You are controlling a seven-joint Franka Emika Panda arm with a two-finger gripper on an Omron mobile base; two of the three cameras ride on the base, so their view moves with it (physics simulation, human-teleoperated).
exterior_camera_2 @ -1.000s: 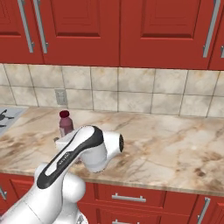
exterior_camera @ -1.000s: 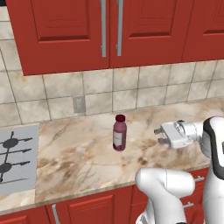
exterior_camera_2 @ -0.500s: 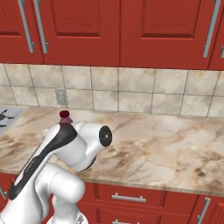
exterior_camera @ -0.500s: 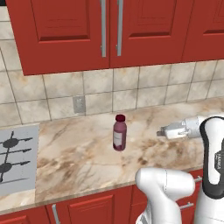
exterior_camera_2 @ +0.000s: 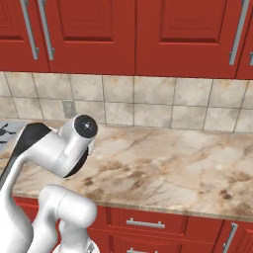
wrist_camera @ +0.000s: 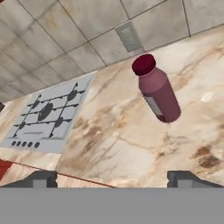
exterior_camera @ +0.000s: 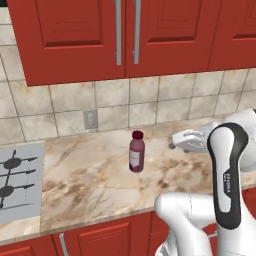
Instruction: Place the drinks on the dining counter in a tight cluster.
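Left base view gives you the maroon bottle (exterior_camera: 136,151) upright mid-worktop (exterior_camera: 90,185), bare stone all round, stove (exterior_camera: 15,180) well to its left. Your tool (exterior_camera: 175,141) hovers to its right, apart; hand view shows fingertips (wrist_camera: 42,178) spread wide, empty. Right base view: your arm hides the bottle.

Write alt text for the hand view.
A maroon juice bottle with a dark-red cap stands on a marbled counter, ahead of the open gripper and apart from it. A grey stovetop lies to its left, below a tiled wall with an outlet.
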